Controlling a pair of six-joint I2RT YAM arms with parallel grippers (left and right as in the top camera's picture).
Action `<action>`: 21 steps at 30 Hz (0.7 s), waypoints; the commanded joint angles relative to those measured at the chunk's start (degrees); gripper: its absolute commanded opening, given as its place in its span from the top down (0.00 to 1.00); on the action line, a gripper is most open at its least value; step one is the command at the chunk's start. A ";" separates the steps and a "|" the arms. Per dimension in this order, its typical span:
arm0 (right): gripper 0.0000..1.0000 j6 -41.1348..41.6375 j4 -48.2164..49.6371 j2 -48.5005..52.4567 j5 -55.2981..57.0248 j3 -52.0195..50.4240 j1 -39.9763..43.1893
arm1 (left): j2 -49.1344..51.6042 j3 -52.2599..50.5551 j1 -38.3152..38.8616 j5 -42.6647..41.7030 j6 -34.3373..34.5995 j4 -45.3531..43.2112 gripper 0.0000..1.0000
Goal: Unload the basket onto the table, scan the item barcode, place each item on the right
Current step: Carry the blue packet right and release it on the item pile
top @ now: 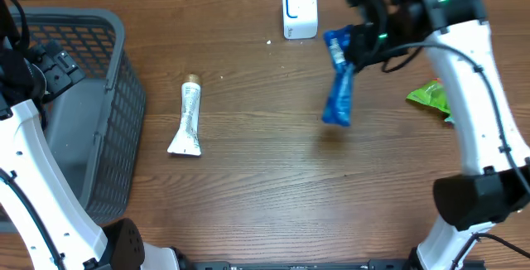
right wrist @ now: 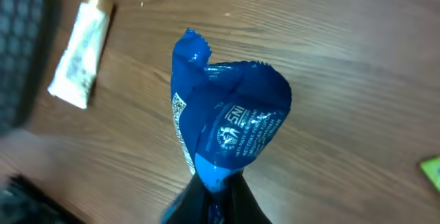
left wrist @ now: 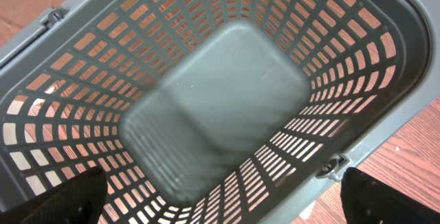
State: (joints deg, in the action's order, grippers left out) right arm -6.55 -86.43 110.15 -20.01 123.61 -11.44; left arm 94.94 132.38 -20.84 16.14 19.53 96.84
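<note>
**Blue packet lifted near the scanner**

The right gripper [top: 352,50] is clenched on the middle of the blue packet [top: 338,84]. The packet hangs free above the table [top: 265,187], near the white scanner [top: 299,10] at the far edge. Because it is held only by its middle, its printed faces are uncovered. I judge this is so the code can be turned toward the scanner. The left gripper [left wrist: 220,200] is fully released and hovers over the grey basket [left wrist: 385,59], which has nothing inside, probably waiting there. A white tube [top: 190,119] and a green item [top: 431,96] lie on the table, both apart from the packet.
</note>
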 commanded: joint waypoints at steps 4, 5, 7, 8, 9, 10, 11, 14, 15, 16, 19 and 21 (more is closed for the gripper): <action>0.96 8.72 2.49 -0.74 1.70 -4.17 10.84 | 0.20 0.00 -0.15 0.76 -0.24 -0.04 0.00; 0.96 11.43 3.52 -0.74 5.64 -6.03 12.48 | 0.20 0.00 -0.15 0.76 -0.24 -0.04 0.00; 0.96 14.91 5.57 -0.72 10.95 -9.27 14.60 | 0.20 0.00 -0.15 0.76 -0.24 -0.04 0.00; 0.96 16.87 6.86 -0.72 13.51 -11.19 15.74 | 0.20 0.00 -0.15 0.76 -0.24 -0.04 0.00; 0.96 20.41 9.90 -0.74 17.53 -15.41 17.84 | 0.20 0.00 -0.15 0.76 -0.24 -0.04 0.01; 0.96 21.70 11.58 -0.72 18.64 -17.64 19.02 | 0.20 0.00 -0.15 0.76 -0.24 -0.04 0.01; 0.96 22.23 13.05 -0.72 18.91 -19.52 20.04 | 0.20 0.00 -0.13 0.76 -0.24 -0.04 0.00; 0.96 23.34 17.16 -0.72 18.84 -25.33 23.32 | 0.20 0.00 -0.15 0.76 -0.24 -0.04 0.00; 0.96 23.34 17.77 -0.72 18.82 -26.58 24.20 | 0.20 0.00 -0.15 0.76 -0.24 -0.04 0.01; 0.96 23.34 18.38 -0.72 18.51 -27.78 25.24 | 0.20 0.00 -0.15 0.76 -0.24 -0.04 0.00; 0.96 23.34 18.95 -0.74 15.02 -28.76 28.59 | 0.20 0.00 -0.15 0.76 -0.24 -0.04 0.00; 0.96 23.37 19.15 -0.87 12.31 -28.63 30.29 | 0.20 0.00 -0.15 0.76 -0.24 -0.04 0.01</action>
State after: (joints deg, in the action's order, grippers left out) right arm 15.51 -68.10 110.26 -3.66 94.50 16.56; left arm 94.96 132.38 -20.84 16.14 19.53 96.86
